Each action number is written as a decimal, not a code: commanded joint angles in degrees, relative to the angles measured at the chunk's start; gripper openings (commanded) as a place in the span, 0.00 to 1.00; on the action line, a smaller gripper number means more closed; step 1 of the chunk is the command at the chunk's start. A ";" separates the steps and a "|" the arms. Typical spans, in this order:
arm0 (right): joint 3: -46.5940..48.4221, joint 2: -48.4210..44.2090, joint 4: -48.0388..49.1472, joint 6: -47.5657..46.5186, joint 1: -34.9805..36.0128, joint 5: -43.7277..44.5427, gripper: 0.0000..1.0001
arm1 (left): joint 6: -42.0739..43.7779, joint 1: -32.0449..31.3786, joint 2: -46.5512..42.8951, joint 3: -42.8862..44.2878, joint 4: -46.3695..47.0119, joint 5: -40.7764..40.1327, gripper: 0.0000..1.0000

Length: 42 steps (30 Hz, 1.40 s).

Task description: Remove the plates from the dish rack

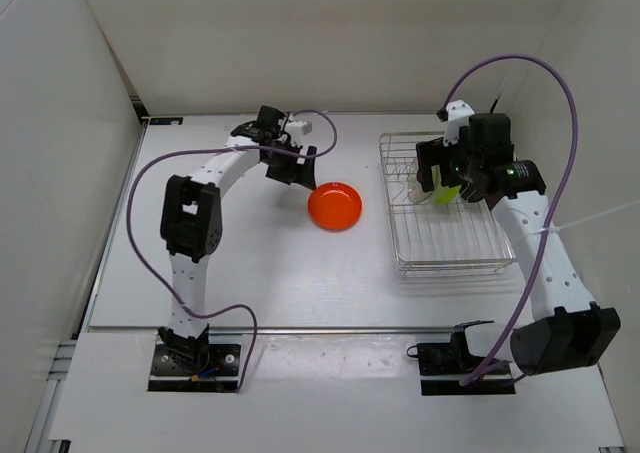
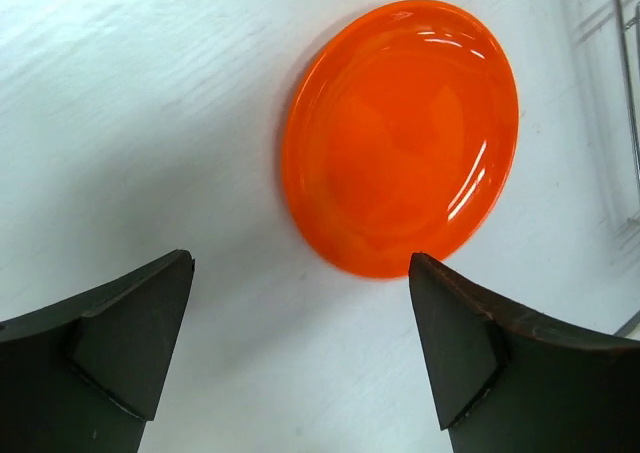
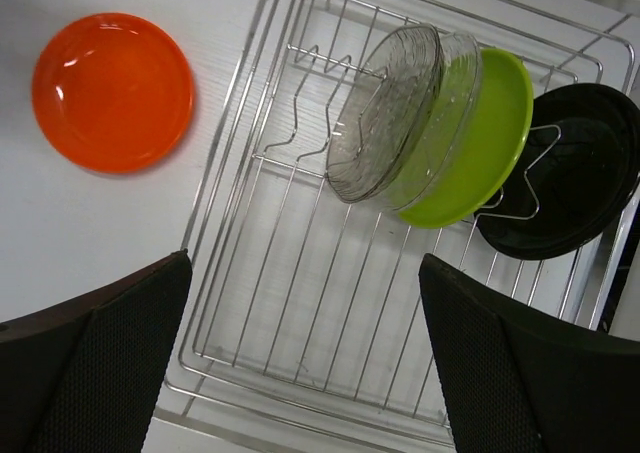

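The orange plate (image 1: pixel 335 206) lies flat on the white table, left of the dish rack (image 1: pixel 450 265). My left gripper (image 1: pixel 296 169) is open and empty, just up and left of the plate; in the left wrist view the plate (image 2: pixel 400 138) lies beyond my open gripper (image 2: pixel 300 343). My right gripper (image 1: pixel 440 178) hovers open and empty over the rack's far half. In the right wrist view a clear plate (image 3: pixel 385 113), a lime green plate (image 3: pixel 485 143) and a black plate (image 3: pixel 560 173) stand on edge in the rack (image 3: pixel 291 400), beyond my open gripper (image 3: pixel 305 353). The orange plate (image 3: pixel 113 91) also shows there.
White walls close in the table at the back and on both sides. The rack's near half holds only bare wire bars. Purple cables loop from both arms above the table.
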 commanded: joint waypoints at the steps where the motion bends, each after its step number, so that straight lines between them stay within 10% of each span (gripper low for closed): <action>1: 1.67 2.39 2.04 -1.00 -0.33 3.77 0.97 | 2.40 0.98 -15.26 -3.06 0.64 -6.42 1.00; 10: 5.81 12.48 2.56 -2.23 -0.33 8.08 0.67 | 2.40 0.98 -35.90 -13.96 1.16 -22.60 1.00; 20: 11.51 23.21 6.78 -5.66 0.20 14.05 0.56 | 4.51 0.98 -47.86 -20.20 1.60 -30.87 1.00; 31: 14.86 31.57 7.84 -7.42 0.20 18.00 0.51 | 3.99 1.51 -52.63 -24.08 3.45 -34.30 1.00; 42: 15.38 32.89 7.85 -6.28 0.20 20.64 0.16 | 3.46 2.03 -53.16 -24.61 3.98 -33.77 1.00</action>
